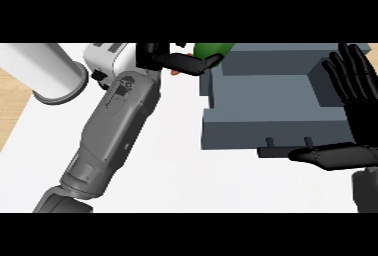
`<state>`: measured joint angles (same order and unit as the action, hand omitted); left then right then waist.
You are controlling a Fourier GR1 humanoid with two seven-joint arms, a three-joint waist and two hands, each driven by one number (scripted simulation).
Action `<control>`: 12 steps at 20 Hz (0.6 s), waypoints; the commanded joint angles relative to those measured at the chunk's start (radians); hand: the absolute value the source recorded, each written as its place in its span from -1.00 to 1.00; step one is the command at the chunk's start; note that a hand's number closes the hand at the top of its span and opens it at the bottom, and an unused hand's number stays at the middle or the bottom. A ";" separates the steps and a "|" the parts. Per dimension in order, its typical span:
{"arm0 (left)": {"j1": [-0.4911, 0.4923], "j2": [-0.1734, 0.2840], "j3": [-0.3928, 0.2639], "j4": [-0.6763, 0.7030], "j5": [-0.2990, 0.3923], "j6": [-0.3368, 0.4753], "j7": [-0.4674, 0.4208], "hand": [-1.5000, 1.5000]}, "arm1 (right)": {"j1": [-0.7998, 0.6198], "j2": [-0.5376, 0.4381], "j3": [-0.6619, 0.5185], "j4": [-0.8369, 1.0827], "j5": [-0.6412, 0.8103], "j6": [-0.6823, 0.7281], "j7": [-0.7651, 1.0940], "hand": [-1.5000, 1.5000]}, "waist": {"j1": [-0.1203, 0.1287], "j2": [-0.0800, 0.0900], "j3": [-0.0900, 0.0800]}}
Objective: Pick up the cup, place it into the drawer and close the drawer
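Note:
The green cup [212, 49] shows at the top of the head view, above the far left corner of the open grey-blue drawer [273, 131]. My left hand [171, 59] is curled round the cup's left side and hides most of it; the grey left forearm runs up from the lower left. The drawer's inside shows nothing in it. My right hand [356, 95] stands open at the drawer's right wall, fingers straight up, with its thumb lying by the drawer's front handle [289, 146].
A white cylinder [46, 70] lies at the far left on the white counter [184, 170]. A white block [111, 56] sits behind my left wrist, and a small orange bit [175, 73] peeks out under the left hand. A wooden strip borders the counter's left edge.

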<state>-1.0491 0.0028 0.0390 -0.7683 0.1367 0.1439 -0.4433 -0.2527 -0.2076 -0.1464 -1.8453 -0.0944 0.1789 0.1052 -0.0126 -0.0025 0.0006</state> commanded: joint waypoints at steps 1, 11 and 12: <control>-0.130 -0.003 -0.057 0.044 0.029 0.113 0.135 1.00 | 0.023 -0.020 -0.036 0.024 -0.026 0.035 -0.057 -1.00 | -0.013 0.004 0.000; -0.293 -0.003 -0.210 0.380 0.138 0.228 0.203 1.00 | -0.074 -0.035 -0.032 0.045 -0.054 0.043 -0.007 -1.00 | -0.080 0.022 0.001; -0.323 -0.003 -0.207 0.414 0.127 0.236 0.198 1.00 | -0.092 -0.031 -0.025 0.051 -0.060 0.045 -0.006 -1.00 | -0.085 0.027 0.001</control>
<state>-1.3239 0.0002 -0.1257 -0.4517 0.2385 0.3474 -0.2583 -0.3191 -0.2255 -0.1605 -1.8056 -0.1272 0.2060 0.0923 -0.0760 0.0168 0.0016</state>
